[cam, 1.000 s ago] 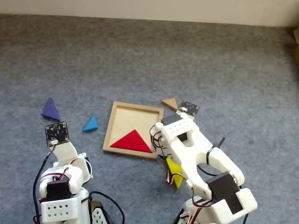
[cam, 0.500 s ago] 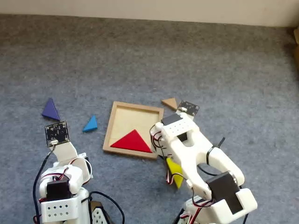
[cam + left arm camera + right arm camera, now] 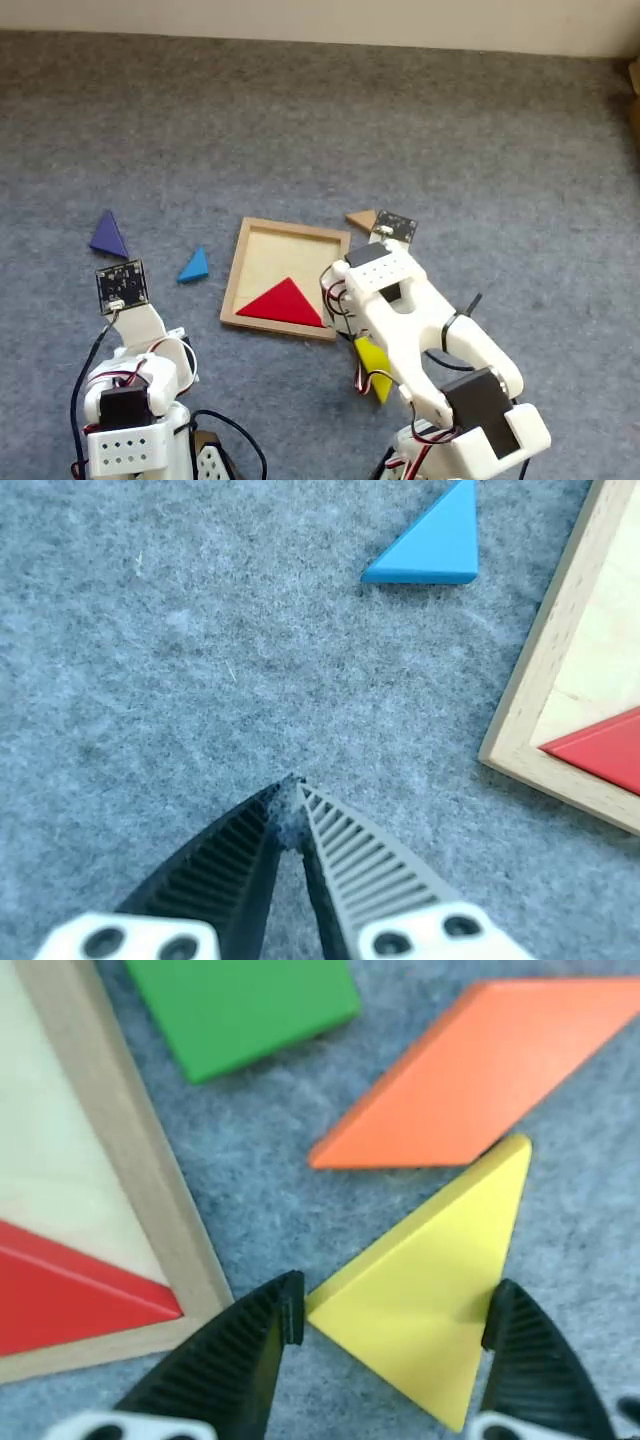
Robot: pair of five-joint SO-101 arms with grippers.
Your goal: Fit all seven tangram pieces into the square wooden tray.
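Step in hand: picking up the yellow wooden triangle [image 3: 430,1290]. Right tool [image 3: 395,1310] spread wide, straddling it on the grey felt surface [image 3: 500,150], just outside the square wooden tray [image 3: 290,232]. Next: pinch, lift, seat beside the red triangle [image 3: 285,302]. Left tool [image 3: 290,805] pinched together, empty. Count: five triangles, one green square [image 3: 240,1005], one orange parallelogram [image 3: 470,1070]; one in tray, six out.

High view overhead, facing down, wrist views close in (steeply down), all sharing tray [image 3: 233,275], red triangle [image 3: 285,302].
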